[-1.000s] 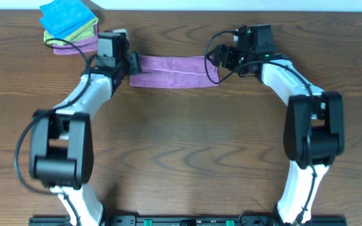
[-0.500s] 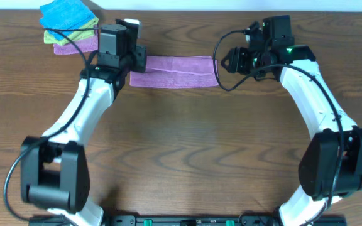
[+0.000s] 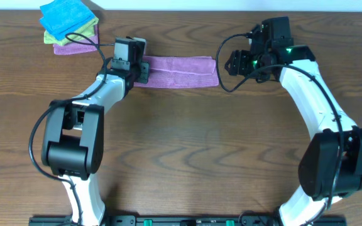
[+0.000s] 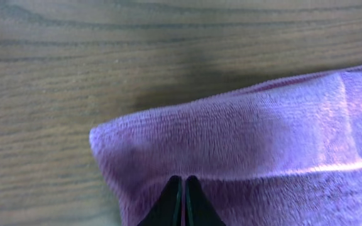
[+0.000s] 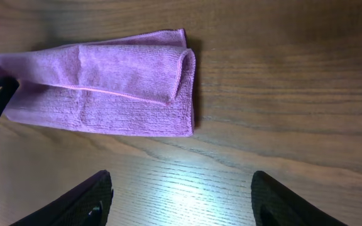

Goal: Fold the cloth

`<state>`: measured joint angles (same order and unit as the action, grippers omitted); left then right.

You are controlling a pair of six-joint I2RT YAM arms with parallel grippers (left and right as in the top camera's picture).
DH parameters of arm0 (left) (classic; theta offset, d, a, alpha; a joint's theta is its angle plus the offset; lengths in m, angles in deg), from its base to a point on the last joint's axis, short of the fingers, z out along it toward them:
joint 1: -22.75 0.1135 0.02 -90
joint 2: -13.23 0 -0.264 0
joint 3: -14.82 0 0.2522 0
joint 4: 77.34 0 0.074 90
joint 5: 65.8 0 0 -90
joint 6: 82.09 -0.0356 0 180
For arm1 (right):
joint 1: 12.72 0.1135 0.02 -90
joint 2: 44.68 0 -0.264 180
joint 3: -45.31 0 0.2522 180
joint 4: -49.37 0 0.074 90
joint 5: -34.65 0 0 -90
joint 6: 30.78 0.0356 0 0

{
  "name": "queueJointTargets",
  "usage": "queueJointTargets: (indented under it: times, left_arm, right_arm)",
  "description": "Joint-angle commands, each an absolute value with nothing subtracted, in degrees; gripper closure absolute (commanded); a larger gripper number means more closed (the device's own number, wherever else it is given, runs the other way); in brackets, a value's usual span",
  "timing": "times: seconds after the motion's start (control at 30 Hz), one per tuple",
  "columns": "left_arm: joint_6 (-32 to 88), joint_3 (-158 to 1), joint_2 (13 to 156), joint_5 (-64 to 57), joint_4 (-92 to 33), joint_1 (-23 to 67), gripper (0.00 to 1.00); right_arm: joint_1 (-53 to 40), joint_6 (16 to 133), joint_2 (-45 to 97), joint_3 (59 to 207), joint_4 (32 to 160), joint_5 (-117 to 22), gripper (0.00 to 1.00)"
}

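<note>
The lilac cloth [image 3: 181,71] lies folded into a long strip at the back of the wooden table. My left gripper [image 3: 144,68] is at its left end. In the left wrist view its tips [image 4: 183,182] are pressed together on the cloth [image 4: 250,144], with a crease running out from them. My right gripper [image 3: 230,63] hovers just past the strip's right end, apart from it. Seen from the right wrist, the two fingers [image 5: 74,204] stand wide over bare wood, the gripper [image 5: 181,188] holding nothing, and the cloth [image 5: 105,88] lies beyond them with its top layer folded over.
A pile of folded cloths sits at the back left corner: bright blue [image 3: 66,16] on top, yellow-green [image 3: 83,32] under it, and a lilac one [image 3: 74,48] at the bottom. The table's far edge [image 3: 181,10] runs just behind the strip.
My left gripper has closed on the cloth's left end and shifted slightly right. My right gripper has risen away from the right end and drawn back to the right.
</note>
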<state>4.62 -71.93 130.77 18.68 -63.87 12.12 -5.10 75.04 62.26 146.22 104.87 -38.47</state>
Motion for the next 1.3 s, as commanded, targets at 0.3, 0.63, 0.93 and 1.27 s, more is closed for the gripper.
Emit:
queueJointTargets:
  times: [0.3, 0.63, 0.93, 1.27]
  left_arm:
    - [3.62, -72.61, 137.48, 18.22, -65.1, 11.79, 0.94]
    - [4.29, -72.61, 137.48, 15.62, -62.25, 11.72, 0.94]
    - [4.25, -72.61, 137.48, 15.38, -56.53, 10.43, 0.94]
    - [4.23, -72.61, 137.48, 15.38, -57.53, 10.3, 0.94]
  right_arm:
    - [-3.72, 72.33, 62.37, 144.37, 104.06, -39.12, 0.22]
    - [-5.54, 78.49, 68.18, 134.9, 87.47, -24.63, 0.23]
    - [-5.58, 78.49, 70.08, 134.9, 83.45, -25.96, 0.22]
    - [-5.58, 83.96, 76.57, 134.9, 76.19, -25.7, 0.23]
